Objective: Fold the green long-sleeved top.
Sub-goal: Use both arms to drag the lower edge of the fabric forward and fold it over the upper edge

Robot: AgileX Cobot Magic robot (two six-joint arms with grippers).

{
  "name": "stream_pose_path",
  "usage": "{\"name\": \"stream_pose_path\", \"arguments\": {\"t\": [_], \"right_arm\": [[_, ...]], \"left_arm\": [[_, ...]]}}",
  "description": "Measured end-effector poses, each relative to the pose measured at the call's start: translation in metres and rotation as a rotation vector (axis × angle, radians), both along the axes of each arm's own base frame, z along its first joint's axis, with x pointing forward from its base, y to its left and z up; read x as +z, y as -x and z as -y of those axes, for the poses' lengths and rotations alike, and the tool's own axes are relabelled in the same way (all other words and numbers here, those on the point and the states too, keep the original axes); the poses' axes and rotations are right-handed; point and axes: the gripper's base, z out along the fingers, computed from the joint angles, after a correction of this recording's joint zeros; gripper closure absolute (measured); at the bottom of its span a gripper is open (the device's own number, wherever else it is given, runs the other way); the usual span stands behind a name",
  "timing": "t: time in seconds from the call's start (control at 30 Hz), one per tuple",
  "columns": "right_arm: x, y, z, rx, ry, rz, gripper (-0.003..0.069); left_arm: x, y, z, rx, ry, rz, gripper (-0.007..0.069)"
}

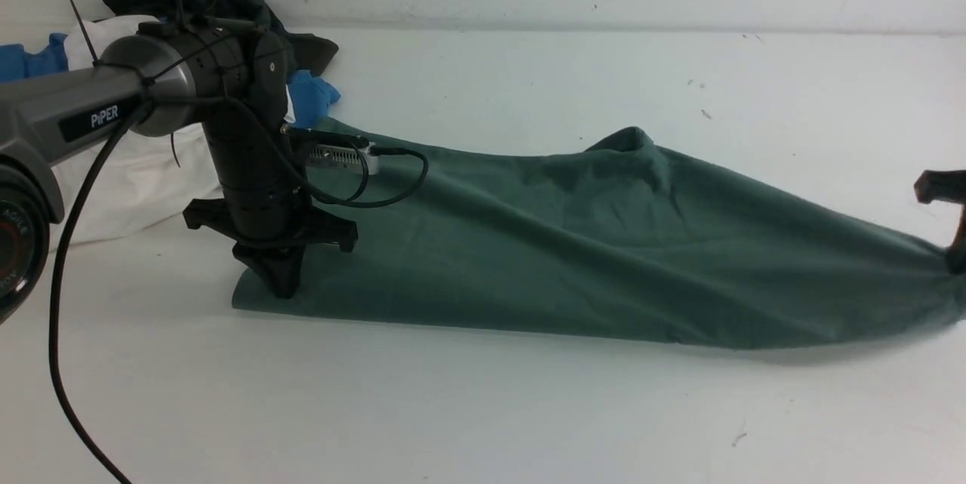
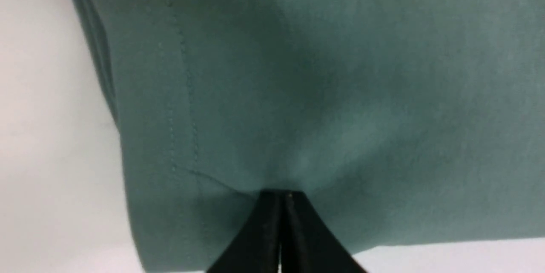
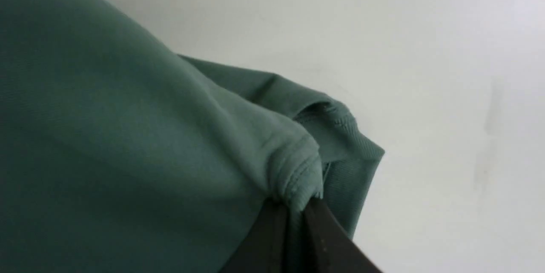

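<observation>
Fabric of the sage-green cotton long-sleeved top [image 1: 604,257] stretches between left gripper [image 2: 281,196] and right gripper [image 3: 300,207], the left pressing on it with shut tips, the right with jaws clamped on its edge.

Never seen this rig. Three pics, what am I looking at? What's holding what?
It is a robot with two arms, each ending in a two-finger gripper. The wide picture looks forward from between the arms; the other two come from cameras on the left and right wrists. A green top is stretched across a white table. The left gripper presses one end down with shut fingers, the right gripper pinches a stitched edge at the other. Other clothes, white, blue and dark, are piled at the back left.
</observation>
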Motion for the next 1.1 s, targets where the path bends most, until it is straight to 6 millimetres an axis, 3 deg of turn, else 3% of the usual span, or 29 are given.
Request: {"name": "stream_pose_path", "arguments": {"t": [0.1, 0.27, 0.4, 0.53, 0.63, 0.87, 1.1], "right_arm": [[0.005, 0.003, 0.004, 0.005, 0.058, -0.002, 0.0643], [-0.011, -0.001, 0.006, -0.019, 0.054, -0.044, 0.0631], [-0.030, -0.005, 0.009, -0.026, 0.063, -0.094, 0.0581], [-0.045, -0.006, 0.022, -0.097, 0.189, -0.149, 0.0472], [-0.039, -0.004, 0.030, -0.136, 0.280, -0.144, 0.0414], [-0.021, 0.000, 0.027, -0.171, 0.260, -0.090, 0.0395], [-0.009, -0.002, 0.006, -0.126, 0.137, -0.046, 0.0404]], "left_arm": [[0.000, 0.000, 0.000, 0.002, 0.004, -0.001, 0.0629], [0.000, 0.000, 0.001, -0.010, 0.009, -0.001, 0.0629], [0.000, 0.000, 0.001, -0.015, 0.009, -0.001, 0.0629], [0.001, 0.000, 0.001, -0.017, 0.011, 0.000, 0.0629], [0.007, 0.001, 0.001, -0.017, 0.013, 0.014, 0.0629], [0.028, 0.004, 0.003, -0.008, 0.049, 0.057, 0.0629], [0.035, 0.003, 0.016, 0.017, 0.160, 0.059, 0.0629]]}}
